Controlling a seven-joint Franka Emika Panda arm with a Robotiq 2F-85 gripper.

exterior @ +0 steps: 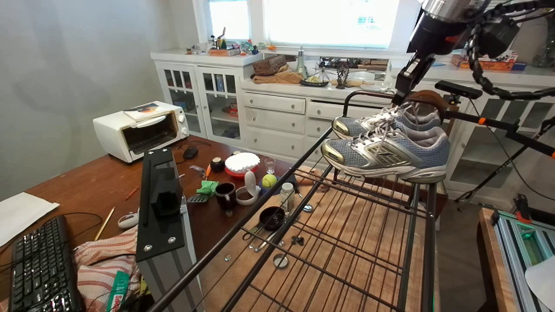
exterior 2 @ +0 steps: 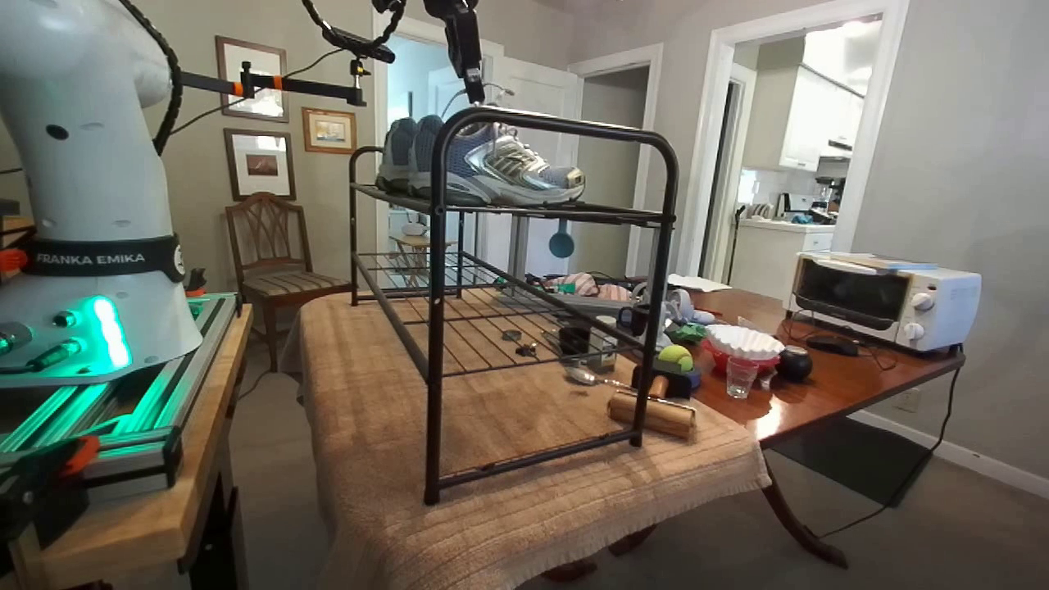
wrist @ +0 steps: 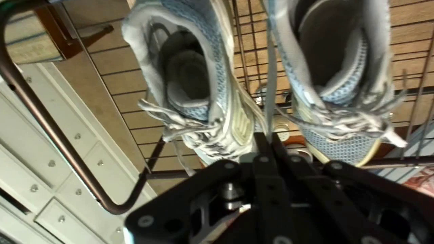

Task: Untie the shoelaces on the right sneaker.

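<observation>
Two grey-blue sneakers with pale laces stand side by side on a rack's top shelf. In the wrist view one sneaker [wrist: 217, 67] is at left and the other [wrist: 339, 145] at right. Both have loose, tangled laces over the tongue; whether knots hold is unclear. My gripper [wrist: 268, 137] is shut on a grey lace [wrist: 270, 84] between the sneakers. The lace runs up from the fingertips; which sneaker it belongs to is unclear. In the exterior views the gripper [exterior: 396, 102] [exterior 2: 475, 97] points down just above the sneakers [exterior: 390, 151] [exterior 2: 524, 168].
The black metal rack [exterior 2: 436, 344] has raised end hoops [exterior 2: 565, 123] close to the sneakers. It stands on a towel-covered table [exterior 2: 377, 459]. A camera on a bar [exterior: 457, 89] is near the gripper. Small items and a toaster oven [exterior: 138, 130] are on the table.
</observation>
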